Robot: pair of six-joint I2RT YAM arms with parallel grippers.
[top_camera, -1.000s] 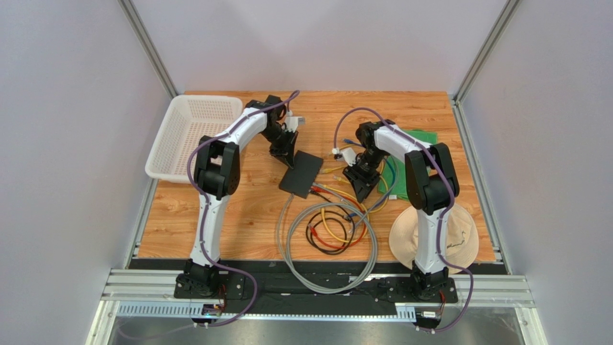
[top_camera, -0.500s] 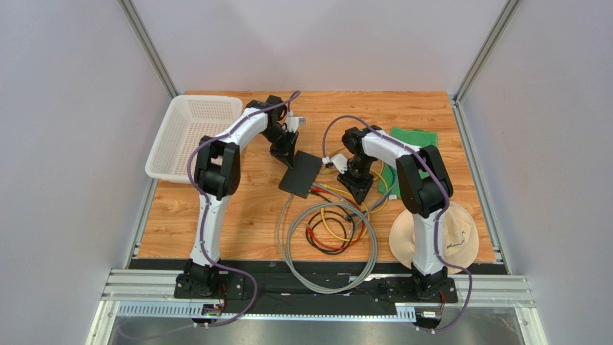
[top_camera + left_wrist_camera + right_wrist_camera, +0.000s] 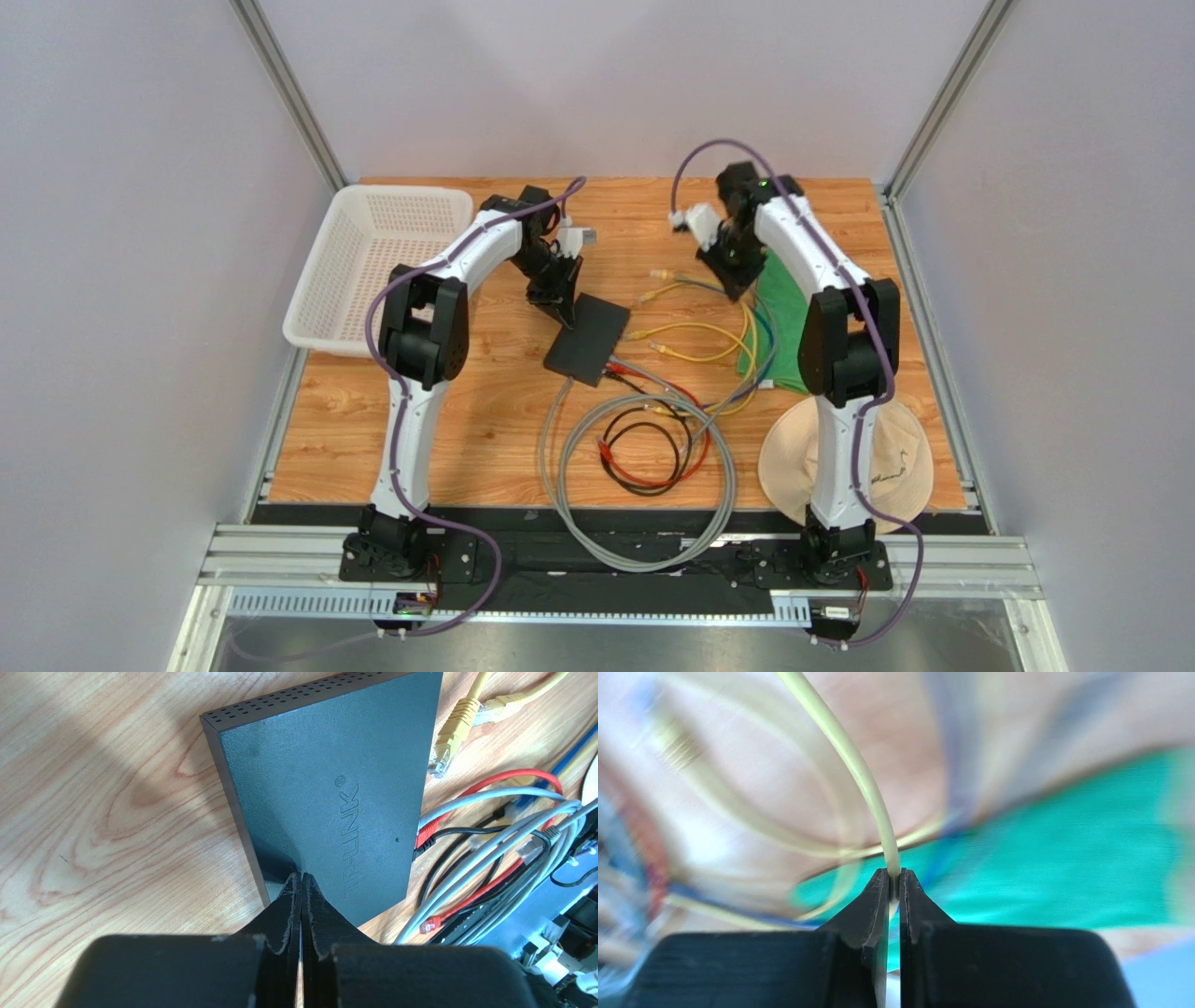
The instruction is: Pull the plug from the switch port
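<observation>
Top external view: looped grey cables [image 3: 561,483] lie nearest. Beyond them the flat matte-black rectangular switch [image 3: 588,340] sits mid-table. The left gripper [image 3: 551,301], clenched with nothing between its jaws, presses the switch's far-left edge. Farther right, the right gripper [image 3: 894,878] pinches a thin yellow cable [image 3: 857,770].

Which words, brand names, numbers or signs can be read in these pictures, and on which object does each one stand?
"TP-LINK", with a small ® sign next to it: on the black top face of the switch, left wrist view.
Small dark mark on the beige hat, top view: too small to read.
Right wrist view: blurred, nothing can be read.
</observation>
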